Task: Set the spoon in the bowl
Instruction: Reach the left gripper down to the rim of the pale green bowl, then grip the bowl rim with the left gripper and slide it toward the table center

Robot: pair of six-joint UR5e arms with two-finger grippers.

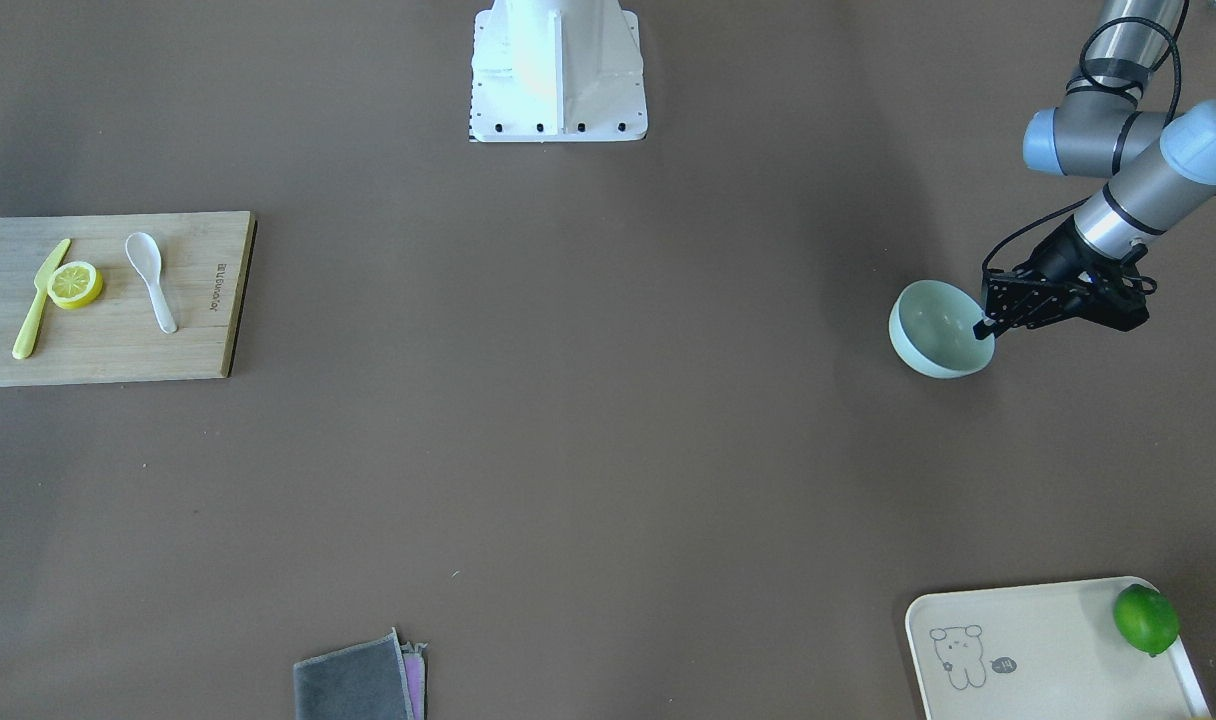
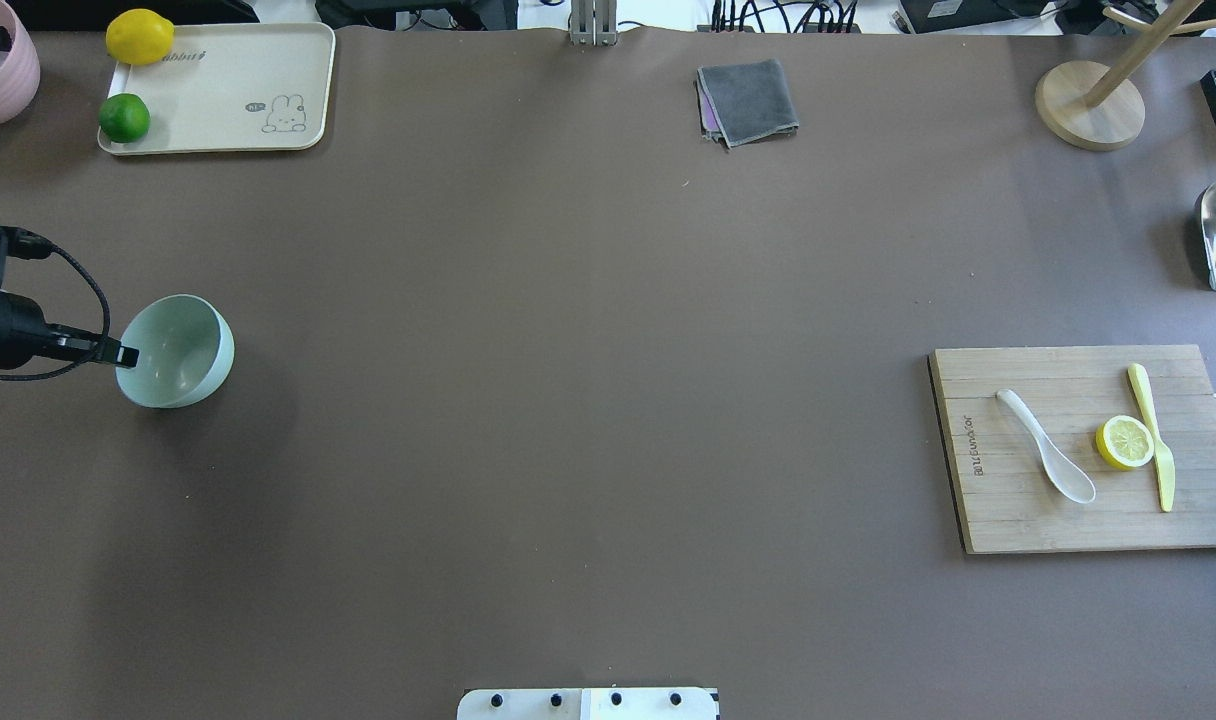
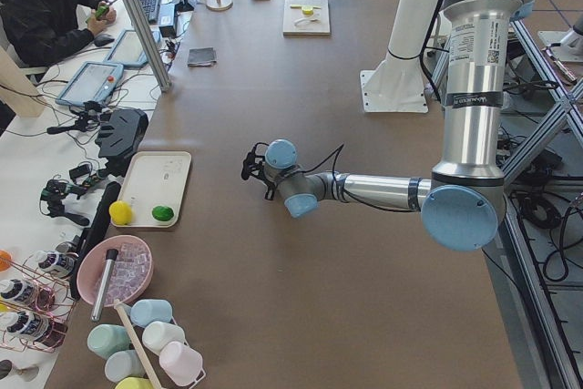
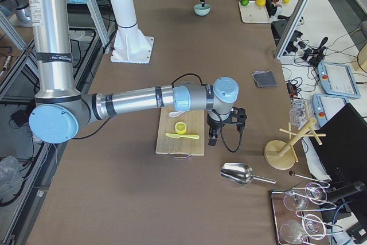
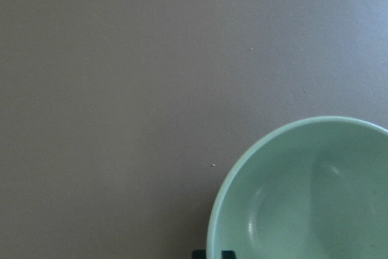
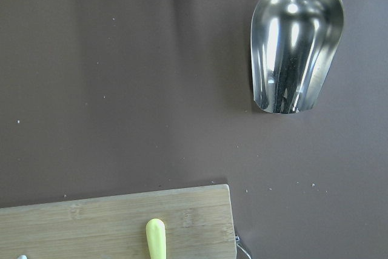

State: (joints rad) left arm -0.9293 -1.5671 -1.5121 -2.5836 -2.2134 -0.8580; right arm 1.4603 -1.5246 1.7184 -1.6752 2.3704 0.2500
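Brown table (image 2: 608, 400), then bamboo cutting board (image 2: 1018, 520) at the robot's right and bowl (image 2: 213, 360) far to its left, rim apparently clamped by the left gripper (image 1: 985, 328). We judge the right gripper (image 4: 213, 137) much the nearer (wide open). From it the spoon (image 2: 1048, 460) lies flat on the board beyond the lemon slice (image 2: 1125, 442), its long axis diagonal, scoop toward the robot.

Overhead and front cameras are looking down from opposite sides, sharing the table (image 2: 568, 400); the left wrist camera is peering closely at the bowl (image 5: 315, 198).
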